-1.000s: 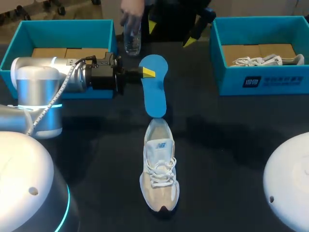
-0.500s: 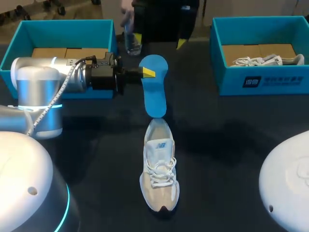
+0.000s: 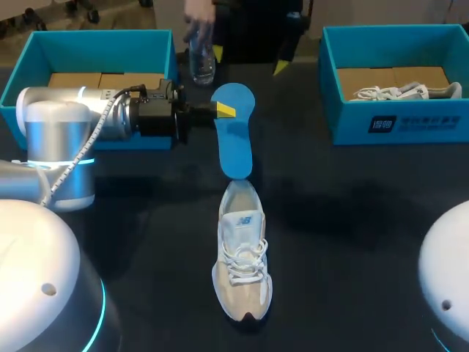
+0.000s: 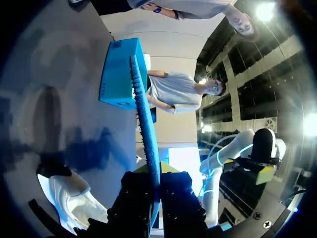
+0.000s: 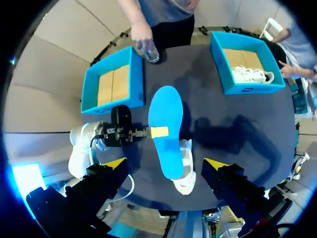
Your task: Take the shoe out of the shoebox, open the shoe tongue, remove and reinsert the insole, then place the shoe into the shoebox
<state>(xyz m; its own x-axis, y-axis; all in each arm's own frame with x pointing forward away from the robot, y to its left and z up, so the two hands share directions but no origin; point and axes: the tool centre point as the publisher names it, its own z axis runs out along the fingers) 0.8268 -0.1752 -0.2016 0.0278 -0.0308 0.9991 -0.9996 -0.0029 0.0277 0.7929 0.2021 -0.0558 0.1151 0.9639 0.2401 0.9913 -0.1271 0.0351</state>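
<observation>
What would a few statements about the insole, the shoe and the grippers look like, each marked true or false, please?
1. The left gripper is shut on the blue insole. True.
2. The shoe lies inside a box. False: it stands on the table, out in the open between the two boxes.
3. The right box holds a second shoe. True.
4. The right gripper is shut on the shoe. False: its fingers are wide open with nothing between them, well above the table.
</observation>
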